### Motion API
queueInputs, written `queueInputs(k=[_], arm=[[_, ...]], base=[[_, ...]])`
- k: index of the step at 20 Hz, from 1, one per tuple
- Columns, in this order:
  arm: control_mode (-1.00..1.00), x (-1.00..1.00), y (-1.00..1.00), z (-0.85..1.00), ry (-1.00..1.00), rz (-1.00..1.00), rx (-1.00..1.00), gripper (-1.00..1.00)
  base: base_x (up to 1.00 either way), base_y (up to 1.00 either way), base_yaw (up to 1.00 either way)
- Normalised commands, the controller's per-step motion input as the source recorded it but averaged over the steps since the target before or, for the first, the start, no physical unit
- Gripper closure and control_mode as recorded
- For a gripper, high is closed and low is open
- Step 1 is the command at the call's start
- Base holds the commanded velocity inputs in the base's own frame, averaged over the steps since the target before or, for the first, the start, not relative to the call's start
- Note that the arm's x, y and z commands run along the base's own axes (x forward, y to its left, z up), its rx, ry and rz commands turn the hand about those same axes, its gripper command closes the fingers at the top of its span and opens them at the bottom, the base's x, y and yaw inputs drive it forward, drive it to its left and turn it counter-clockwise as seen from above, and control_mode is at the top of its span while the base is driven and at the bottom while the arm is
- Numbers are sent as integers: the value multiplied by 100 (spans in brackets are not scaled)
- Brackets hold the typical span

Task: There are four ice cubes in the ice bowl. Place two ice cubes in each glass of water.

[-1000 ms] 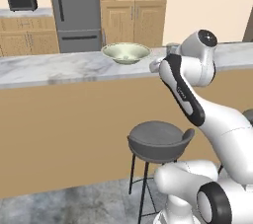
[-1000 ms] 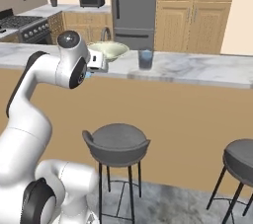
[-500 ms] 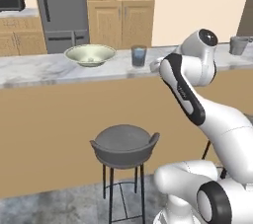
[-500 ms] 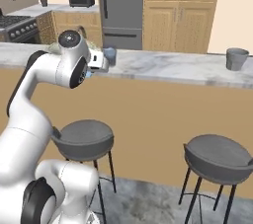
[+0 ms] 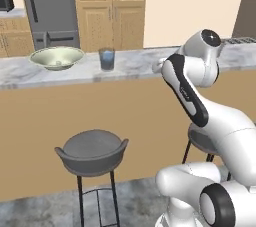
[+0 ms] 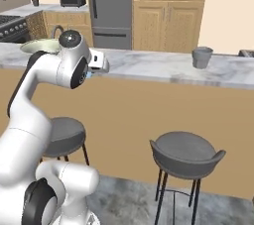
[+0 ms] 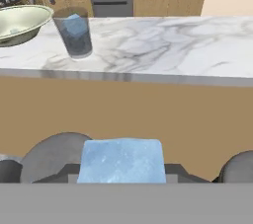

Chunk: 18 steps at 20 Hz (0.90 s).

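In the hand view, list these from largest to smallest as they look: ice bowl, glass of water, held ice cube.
1. held ice cube, looks biggest, but it sits nearest the camera
2. ice bowl, partly cut off
3. glass of water

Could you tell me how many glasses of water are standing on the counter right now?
2: one glass right beside the ice bowl, with ice already in it; the other glass stands alone, farther along the marble counter.

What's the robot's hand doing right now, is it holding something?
Gripper: closed on an ice cube.
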Motion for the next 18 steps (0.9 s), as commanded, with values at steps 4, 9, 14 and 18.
queueInputs(k=[4, 9, 14, 18], arm=[[100, 0, 0, 0, 0, 0, 0, 100], [100, 0, 0, 0, 0, 0, 0, 100], [100, 0, 0, 0, 0, 0, 0, 100], [100, 0, 0, 0, 0, 0, 0, 100]], base=[[14, -53, 0], [35, -30, 0], [46, -2, 0], [49, 0, 0]])
